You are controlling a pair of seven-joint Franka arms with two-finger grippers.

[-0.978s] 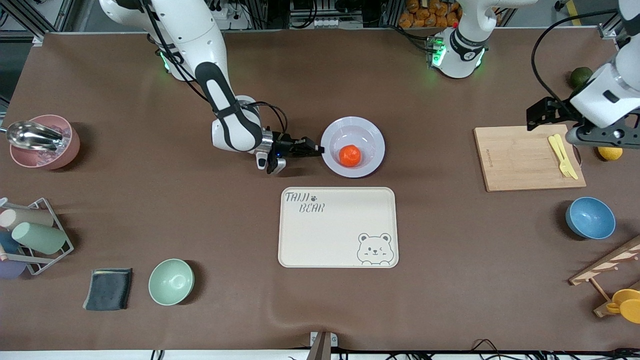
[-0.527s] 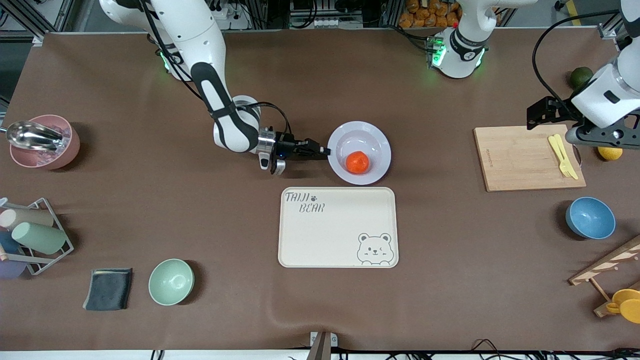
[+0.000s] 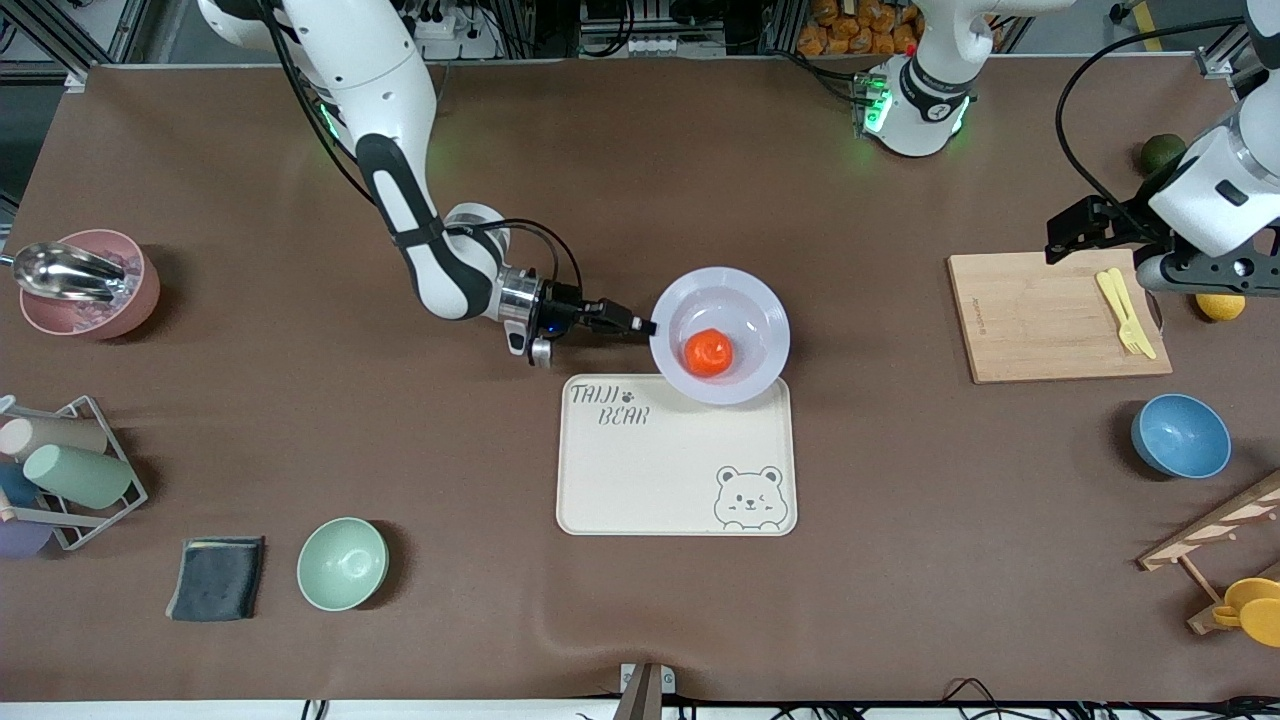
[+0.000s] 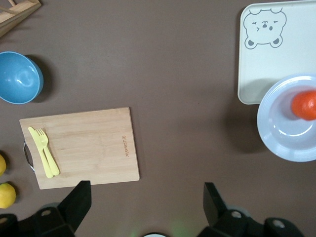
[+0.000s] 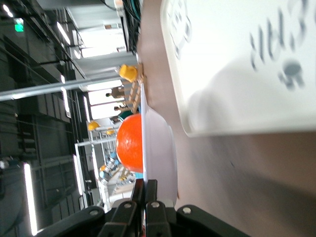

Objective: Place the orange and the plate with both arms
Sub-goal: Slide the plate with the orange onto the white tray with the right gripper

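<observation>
The white plate (image 3: 745, 310) carries the red-orange orange (image 3: 709, 352) in its bowl. My right gripper (image 3: 645, 326) is shut on the plate's rim at the side toward the right arm's end and holds the plate up, overlapping the edge of the beige bear tray (image 3: 676, 470). In the right wrist view the orange (image 5: 131, 143) sits on the plate (image 5: 160, 153), with the fingers (image 5: 148, 190) pinched on the rim. My left gripper (image 4: 146, 197) is open and empty, up over the wooden cutting board (image 3: 1055, 315). The left wrist view also shows the plate (image 4: 284, 123) and orange (image 4: 304, 104).
A yellow fork (image 3: 1125, 312) lies on the cutting board, a lemon (image 3: 1220, 305) and dark green fruit (image 3: 1162, 152) beside it. A blue bowl (image 3: 1180, 436), a green bowl (image 3: 342, 563), a pink bowl with scoop (image 3: 90, 283), a cup rack (image 3: 60, 470) and a grey cloth (image 3: 217, 577) stand around.
My right gripper has carried the plate with the orange nearer to the front camera, so it now overlaps the tray's edge. The left arm has barely moved.
</observation>
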